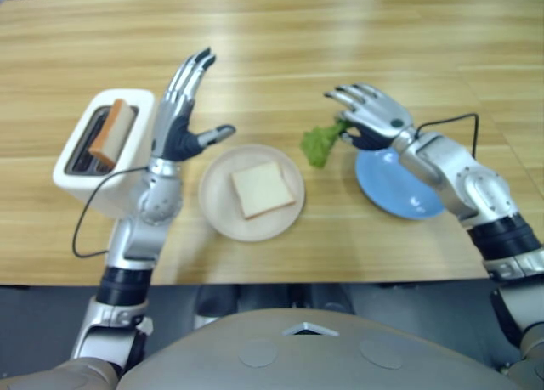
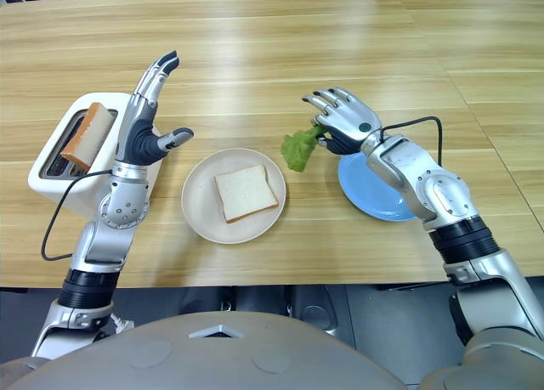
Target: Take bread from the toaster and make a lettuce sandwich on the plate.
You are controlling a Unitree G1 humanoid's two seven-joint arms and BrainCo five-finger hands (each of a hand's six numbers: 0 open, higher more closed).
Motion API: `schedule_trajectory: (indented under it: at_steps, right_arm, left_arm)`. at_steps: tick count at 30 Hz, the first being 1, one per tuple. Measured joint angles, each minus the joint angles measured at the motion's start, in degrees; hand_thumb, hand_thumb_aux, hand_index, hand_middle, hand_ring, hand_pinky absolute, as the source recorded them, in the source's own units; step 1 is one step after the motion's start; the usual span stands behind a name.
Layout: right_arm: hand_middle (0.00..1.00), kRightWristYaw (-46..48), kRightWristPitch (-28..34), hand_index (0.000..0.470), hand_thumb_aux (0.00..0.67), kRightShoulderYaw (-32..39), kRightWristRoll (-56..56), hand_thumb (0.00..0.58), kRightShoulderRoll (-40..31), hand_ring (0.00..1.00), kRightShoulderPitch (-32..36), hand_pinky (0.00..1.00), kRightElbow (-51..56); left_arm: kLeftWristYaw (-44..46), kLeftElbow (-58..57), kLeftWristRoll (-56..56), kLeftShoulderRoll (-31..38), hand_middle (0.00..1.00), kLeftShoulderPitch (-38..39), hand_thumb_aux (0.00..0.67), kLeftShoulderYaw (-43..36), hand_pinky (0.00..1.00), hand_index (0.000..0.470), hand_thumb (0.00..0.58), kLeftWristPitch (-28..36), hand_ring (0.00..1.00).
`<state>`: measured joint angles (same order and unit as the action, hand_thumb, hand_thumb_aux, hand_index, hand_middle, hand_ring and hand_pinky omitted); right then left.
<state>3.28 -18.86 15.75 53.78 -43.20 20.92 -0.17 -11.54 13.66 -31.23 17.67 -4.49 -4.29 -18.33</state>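
Observation:
A white toaster (image 1: pixel 89 156) stands at the left with one slice of bread (image 1: pixel 113 128) sticking up from its slot. My left hand (image 1: pixel 180 110) is raised just right of the toaster, open, fingers pointing up, holding nothing. A cream plate (image 1: pixel 223 211) in the middle carries one bread slice (image 1: pixel 263 189). My right hand (image 1: pixel 371 114) holds a lettuce leaf (image 1: pixel 320 143), which hangs in the air between the cream plate and a blue plate (image 1: pixel 398 189).
My left forearm's black cable (image 1: pixel 83 228) loops toward the table's front edge. A thin black cable (image 1: pixel 455 120) runs beside my right forearm. Bare wooden tabletop stretches across the back.

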Motion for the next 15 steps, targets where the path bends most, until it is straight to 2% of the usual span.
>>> schedule_trajectory:
  at_steps: [9,15]
  right_arm:
    - [0.00,-1.0,-3.4,0.460,0.670,3.2,-2.0,0.580,8.9,0.00,1.1,0.00,0.0]
    - [0.00,-1.5,-5.8,0.460,0.670,8.4,-2.7,0.580,15.3,0.00,1.6,0.00,8.8]
  left_arm:
    - [-0.6,0.8,1.1,-0.3,0.00,0.2,0.000,2.7,0.00,0.000,0.000,0.2,0.00]
    - [2.0,4.7,3.4,0.0,0.00,2.4,0.000,6.4,0.00,0.000,0.000,1.2,0.00]
